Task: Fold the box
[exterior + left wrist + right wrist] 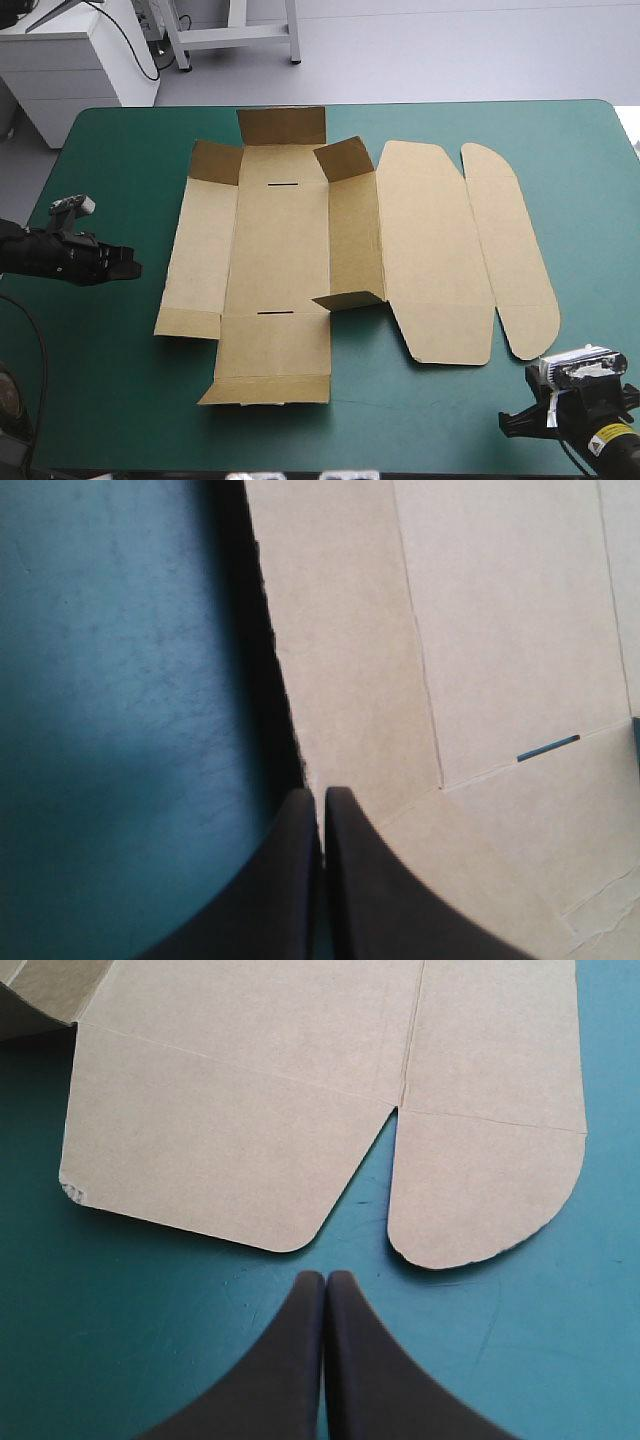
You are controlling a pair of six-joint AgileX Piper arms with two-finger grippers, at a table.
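The brown box (300, 240) lies mostly flat in the middle of the teal-green table, with a few small flaps raised at its far end and one near its middle. Its lid panels (440, 250) spread flat toward the right. My left gripper (128, 265) hovers left of the box, shut, its tips at the box's left edge (300, 720). My right gripper (512, 422) is near the table's front right, shut, just short of the rounded lid flaps (480, 1180). Nothing is held by either gripper.
Bare teal-green cover (100, 380) surrounds the box on the left, front and far right. White furniture stands beyond the table's far left corner.
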